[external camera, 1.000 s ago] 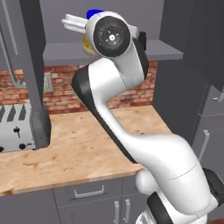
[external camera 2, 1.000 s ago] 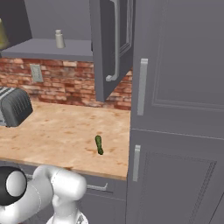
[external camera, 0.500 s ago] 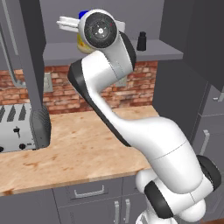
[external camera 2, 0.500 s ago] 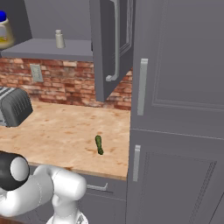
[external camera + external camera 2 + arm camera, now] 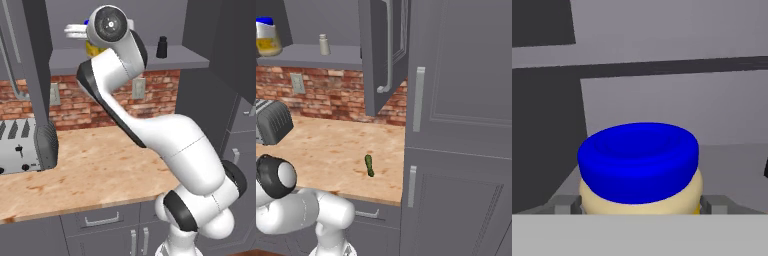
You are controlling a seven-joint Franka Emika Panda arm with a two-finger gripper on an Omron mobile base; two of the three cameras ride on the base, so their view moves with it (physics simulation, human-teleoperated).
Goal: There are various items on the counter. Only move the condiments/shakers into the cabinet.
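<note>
The jar [image 5: 639, 172] sat between the wide-spread fingers [image 5: 562, 205] of the claw [image 5: 639, 207], up at the cabinet shelf [image 5: 311, 52]. The grey shaker [image 5: 323, 44] and black shaker [image 5: 161, 47] stood on that shelf, well apart from the claw; the green vegetable [image 5: 369, 165] lay on the tabletop [image 5: 331, 150].

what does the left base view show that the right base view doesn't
Left base view alone: the black shaker on the cabinet shelf, and the gripper by the jar.

Right base view alone: the grey shaker on that shelf, the green vegetable on the counter, and the tall grey doors.

Both: the blue-lidded jar, the toaster, the brick wall, the counter and the arm.
</note>
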